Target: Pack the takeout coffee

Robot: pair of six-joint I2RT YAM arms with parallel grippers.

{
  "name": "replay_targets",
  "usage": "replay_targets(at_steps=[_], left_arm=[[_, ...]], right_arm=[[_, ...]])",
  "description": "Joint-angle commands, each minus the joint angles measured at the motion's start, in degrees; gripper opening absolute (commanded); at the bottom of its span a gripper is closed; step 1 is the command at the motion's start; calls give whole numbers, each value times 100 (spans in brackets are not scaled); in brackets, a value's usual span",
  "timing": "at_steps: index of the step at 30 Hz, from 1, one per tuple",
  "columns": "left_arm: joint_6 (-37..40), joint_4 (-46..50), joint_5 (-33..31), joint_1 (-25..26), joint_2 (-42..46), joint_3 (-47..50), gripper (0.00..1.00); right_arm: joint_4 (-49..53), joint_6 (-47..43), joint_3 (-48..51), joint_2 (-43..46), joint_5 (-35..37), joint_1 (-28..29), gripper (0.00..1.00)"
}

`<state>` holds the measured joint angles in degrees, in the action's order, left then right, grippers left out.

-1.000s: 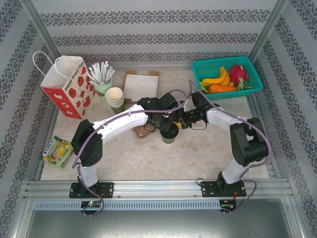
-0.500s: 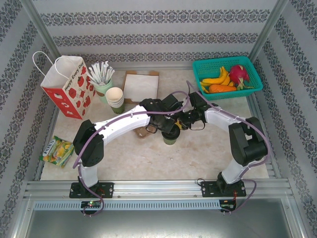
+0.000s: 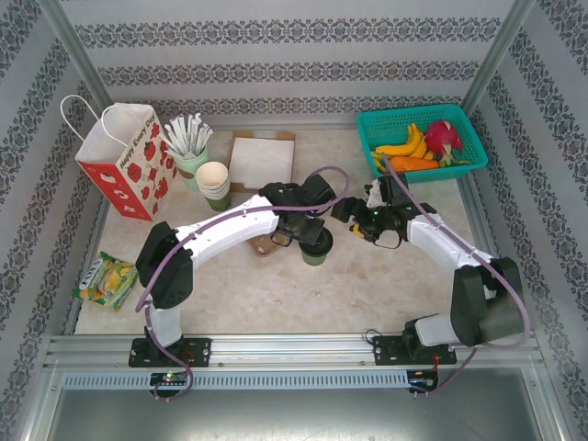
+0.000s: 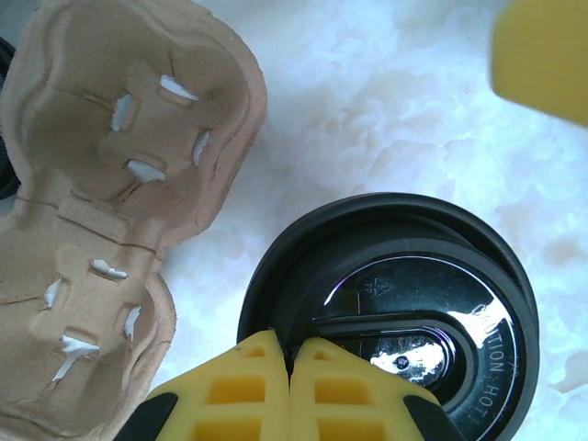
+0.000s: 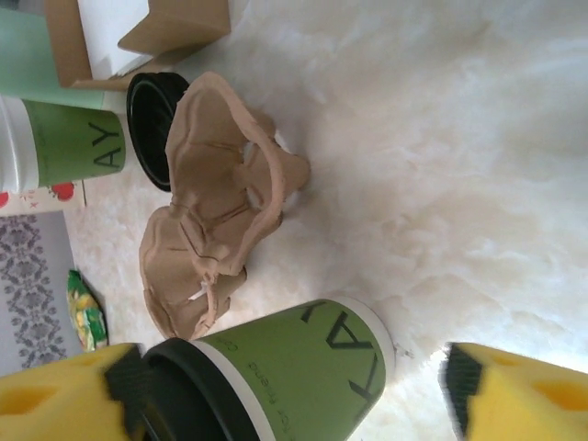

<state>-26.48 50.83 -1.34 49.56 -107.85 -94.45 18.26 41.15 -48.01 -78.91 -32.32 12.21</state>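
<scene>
The takeout coffee (image 3: 317, 253) is a green paper cup with a black lid (image 4: 395, 303), standing upright mid-table. My left gripper (image 4: 290, 354) is shut, its yellow fingertips pressed together and resting on the lid's top near its rim. In the top view the left gripper (image 3: 315, 237) sits right over the cup. My right gripper (image 3: 351, 222) is open just right of the cup. In the right wrist view the takeout coffee (image 5: 294, 367) shows between the wide-spread fingers (image 5: 524, 395) of the right gripper (image 5: 287, 386), and the right-hand finger is clear of it.
A brown pulp cup carrier (image 4: 101, 184) lies just left of the cup. At the back left stand a red-and-white paper bag (image 3: 124, 161), a green cup of sticks (image 3: 190, 147), stacked cream cups (image 3: 213, 181) and a white box (image 3: 262, 158). A green fruit basket (image 3: 473, 147) sits back right.
My right gripper has opened wide and drawn back to the right, away from the cup. The left gripper has stayed shut on top of the lid.
</scene>
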Motion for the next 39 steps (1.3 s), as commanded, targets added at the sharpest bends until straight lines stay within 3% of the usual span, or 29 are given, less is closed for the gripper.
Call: replay_targets(at_steps=[1, 10, 19, 27, 32, 37, 39], left_arm=[[-314, 221, -305, 62, -146, -215, 0], [-972, 412, -577, 58, -350, -433, 0], [-1292, 660, -562, 36, -685, -852, 0], [-1428, 723, -332, -59, -860, -896, 0], [-1448, 720, -264, -62, -919, -908, 0], [-1443, 737, -244, -61, -932, -934, 0], [-1446, 736, -235, -61, -940, -930, 0]], right_arm=[[-24, 17, 204, 427, 510, -25, 98], [-24, 113, 936, 1675, 1254, -52, 98], [-924, 95, 1840, 2557, 209, -31, 97], [-2150, 551, 2496, 2668, 11, 236, 94], [-2464, 408, 2477, 2289, -252, 546, 89], [-2601, 368, 2434, 1990, 175, 844, 89], [-2849, 447, 2497, 1892, 277, 900, 81]])
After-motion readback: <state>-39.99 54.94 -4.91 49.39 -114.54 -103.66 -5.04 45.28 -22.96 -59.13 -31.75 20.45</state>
